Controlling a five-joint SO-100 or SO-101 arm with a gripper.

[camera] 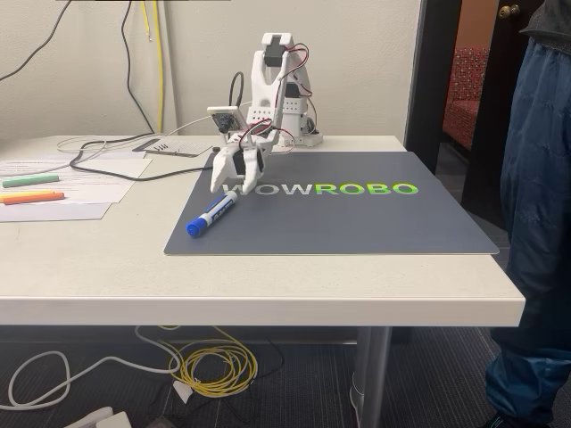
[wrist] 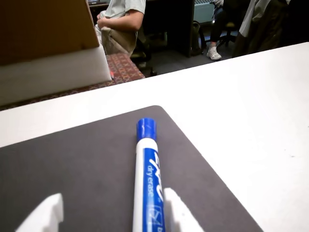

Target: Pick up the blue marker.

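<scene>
The blue marker (camera: 211,215) lies flat on the dark mat (camera: 357,218) near its front left corner, blue cap toward the table's front edge. My white gripper (camera: 234,189) is lowered over the marker's rear end. In the wrist view the marker (wrist: 148,169) runs away from the camera, cap at the far end. The gripper (wrist: 112,197) is open with a fingertip on each side of the barrel. The barrel sits close against the right fingertip (wrist: 174,208), with a wide gap to the left one.
A green highlighter (camera: 29,180) and an orange highlighter (camera: 31,197) lie on papers at the table's left. Cables trail behind the arm. A person in blue trousers (camera: 535,223) stands by the table's right edge. The wrist view shows a seated person (wrist: 123,19) beyond the table.
</scene>
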